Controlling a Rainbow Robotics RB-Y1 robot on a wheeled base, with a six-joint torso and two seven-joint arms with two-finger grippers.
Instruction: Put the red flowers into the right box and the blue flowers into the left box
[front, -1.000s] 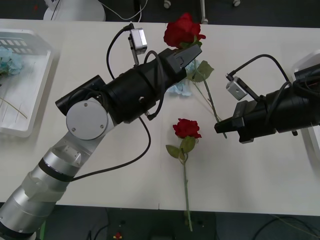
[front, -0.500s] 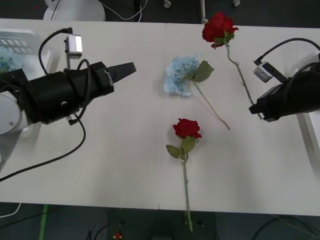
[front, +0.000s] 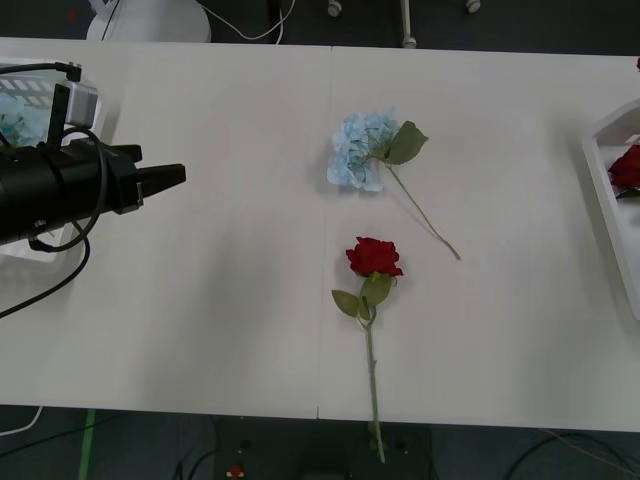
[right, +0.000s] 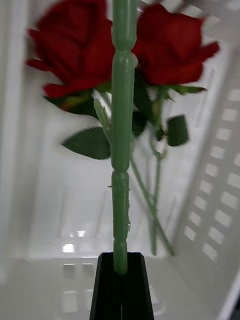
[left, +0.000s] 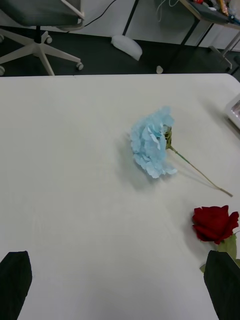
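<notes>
Above right box (right: 45, 200), right claw (right: 121, 280) pinching rose stem (right: 121, 150), left claw (front: 165, 180) spread

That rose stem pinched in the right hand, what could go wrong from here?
The right hand is shut on a thin stem hanging over the right box, where two red roses already lie. Dropped carelessly, it might snag on them or lean over the rim. The open left hand must cross bare table to reach the blue flower, which could slide when nudged.

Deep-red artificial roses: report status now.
Right gripper shut on a deep-red artificial rose's stem above the white plastic bin. Left gripper open, by the white slotted basket.
</notes>
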